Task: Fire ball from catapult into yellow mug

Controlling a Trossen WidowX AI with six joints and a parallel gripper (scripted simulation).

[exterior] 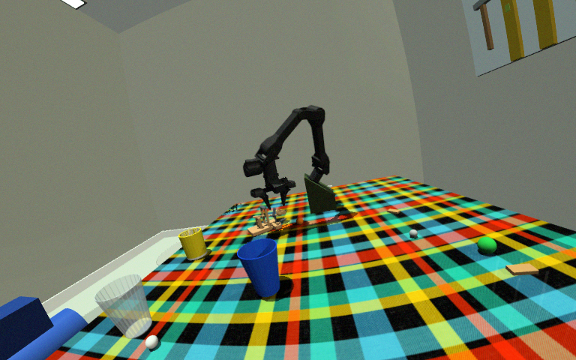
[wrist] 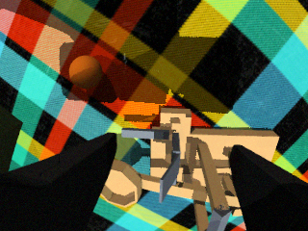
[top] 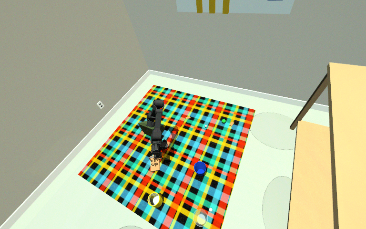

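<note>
The wooden catapult [top: 155, 168] [exterior: 259, 229] [wrist: 260, 141] stands on the cloth below my gripper. In the wrist view its round cup [wrist: 121, 184] is at the lower left, partly behind a finger, and no ball shows in it. My gripper [exterior: 276, 206] [wrist: 174, 146] points down and is open, one finger on each side of the catapult's middle, with nothing held. An orange ball [exterior: 299, 220] [wrist: 86, 72] lies on the cloth beside the catapult. The yellow mug [top: 160, 202] [exterior: 193, 246] stands upright beyond the catapult's bare base end in the top view.
A blue cup [top: 199, 168] [exterior: 261, 269] and a clear cup [top: 200, 217] [exterior: 127, 305] stand upright. A white ball [top: 210, 209] [exterior: 151, 342] lies by the clear cup. A green ball [top: 223, 120] [exterior: 487, 245], another white ball [top: 206, 126] [exterior: 413, 233] and small wooden pieces lie farther off.
</note>
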